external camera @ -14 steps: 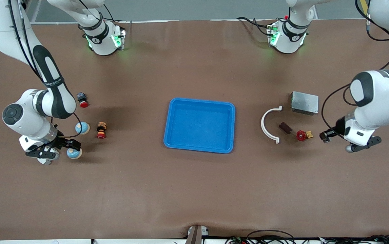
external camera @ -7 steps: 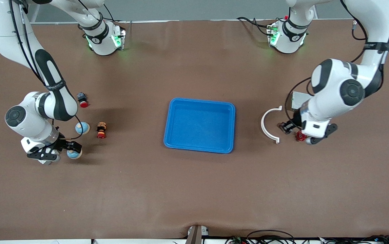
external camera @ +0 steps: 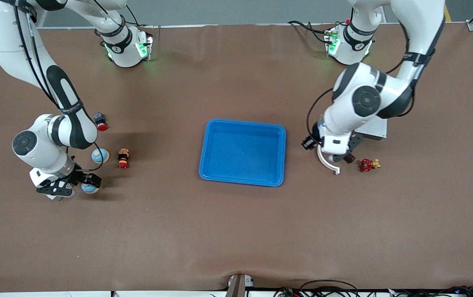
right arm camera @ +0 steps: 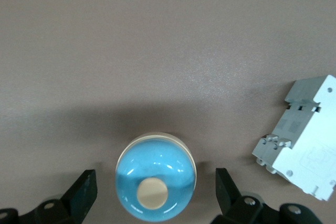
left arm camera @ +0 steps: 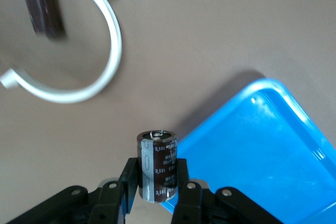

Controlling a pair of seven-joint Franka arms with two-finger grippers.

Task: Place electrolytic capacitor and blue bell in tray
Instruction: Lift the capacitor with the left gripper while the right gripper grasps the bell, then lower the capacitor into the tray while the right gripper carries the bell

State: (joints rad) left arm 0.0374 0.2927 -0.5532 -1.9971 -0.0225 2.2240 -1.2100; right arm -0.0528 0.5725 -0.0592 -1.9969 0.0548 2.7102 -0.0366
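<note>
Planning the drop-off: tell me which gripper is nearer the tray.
Left. The left gripper, shut on the capacitor, is beside the tray; the right gripper is open around a blue bell.

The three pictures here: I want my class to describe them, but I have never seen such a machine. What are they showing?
Two white robot arms work at a brown table. The wide picture looks down from across the table; the other two come from cameras on each arm's wrist.

The left hand is shut on a dark cylindrical electrolytic capacitor, carried over the table beside the shallow bright-blue plastic tray.

The right hand is open around a round blue bell that sits on the table.

Also lying there: a white curved plastic piece, a red valve handle and a second blue bell.
</note>
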